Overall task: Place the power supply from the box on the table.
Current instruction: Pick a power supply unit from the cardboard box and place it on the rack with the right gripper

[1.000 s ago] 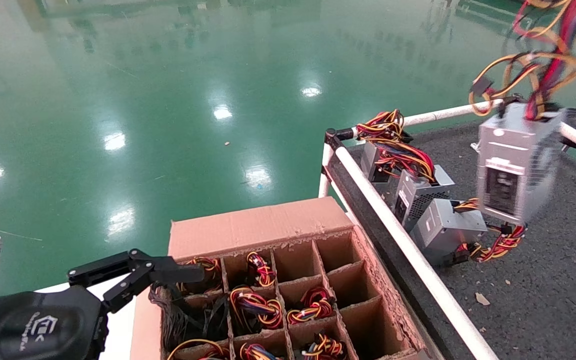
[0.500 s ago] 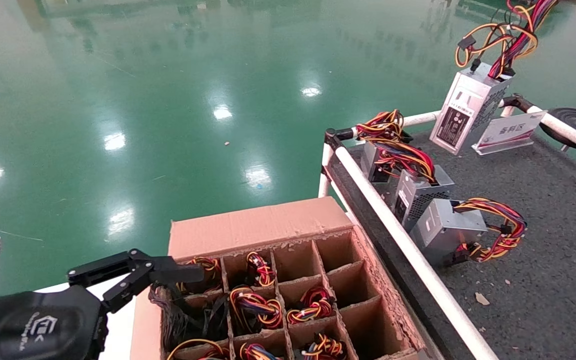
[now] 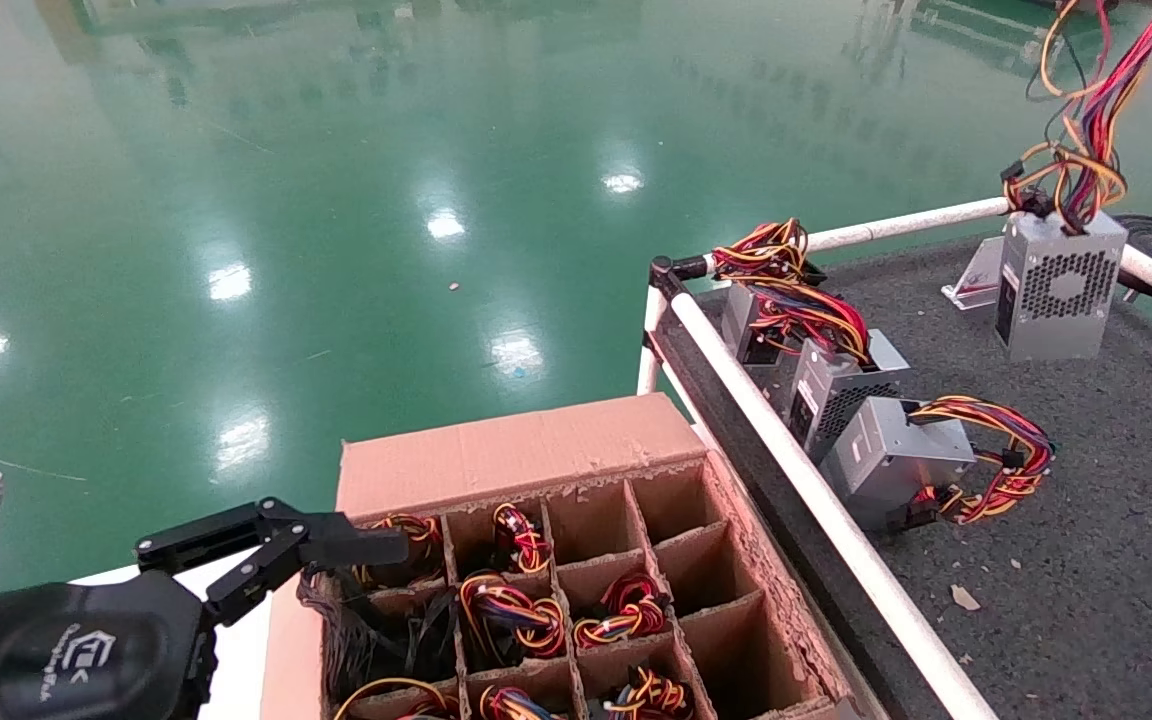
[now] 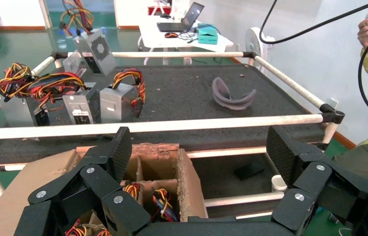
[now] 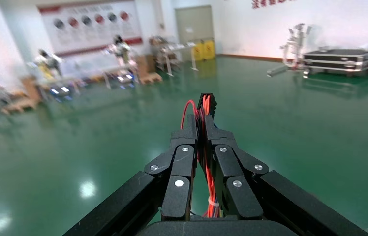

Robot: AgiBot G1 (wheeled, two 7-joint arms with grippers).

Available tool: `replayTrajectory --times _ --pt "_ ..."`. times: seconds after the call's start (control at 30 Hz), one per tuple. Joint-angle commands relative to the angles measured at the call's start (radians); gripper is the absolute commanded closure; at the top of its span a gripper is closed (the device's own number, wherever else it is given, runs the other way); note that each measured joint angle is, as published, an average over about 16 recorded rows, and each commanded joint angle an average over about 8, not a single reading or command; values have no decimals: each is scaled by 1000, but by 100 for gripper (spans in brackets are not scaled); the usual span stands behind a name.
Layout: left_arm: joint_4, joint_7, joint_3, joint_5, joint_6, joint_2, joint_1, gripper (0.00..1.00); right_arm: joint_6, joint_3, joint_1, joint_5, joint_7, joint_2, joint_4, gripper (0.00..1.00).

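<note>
At the lower left of the head view we see the left gripper (image 3: 336, 550), parked at the left side of the box (image 3: 526, 460) with its fingers spread wide and nothing between them; the left wrist view shows the same wide gap (image 4: 197, 162). The box fills the lower middle of the head view, and several of its cells hold coiled wires.

To the right lies the table (image 3: 1086, 560), with three supplies (image 3: 836, 385) in a row just inside its near rail (image 3: 816, 500).

At the upper right of the head view the power supply (image 3: 1061, 285) hangs by its wires (image 3: 1086, 130), vent face toward us, over the table's far side near the far rail; we cannot tell whether its base touches the top. In the right wrist view the right gripper (image 5: 200, 135) has its fingers pinched tight on that bundle of wires (image 5: 205, 162).
</note>
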Motion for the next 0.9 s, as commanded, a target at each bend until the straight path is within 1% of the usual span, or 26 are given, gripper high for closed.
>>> replayTrajectory --times 0.03,0.27,0.4,0.63,0.9 --pt "0 0 0 0 0 0 0 0 35 -4 0 -8 -25 -14 -16 100" --pt "0 0 0 0 0 0 0 0 126 -18 -26 -30 -115 -48 -28 100" --pt "0 0 0 0 0 0 0 0 156 -17 -44 -29 -150 -70 -33 100" --pt "0 0 0 0 0 0 0 0 167 -5 -64 -12 -175 -111 -39 100" --pt "0 0 1 0 0 0 0 0 169 9 -53 9 -182 -156 -39 100"
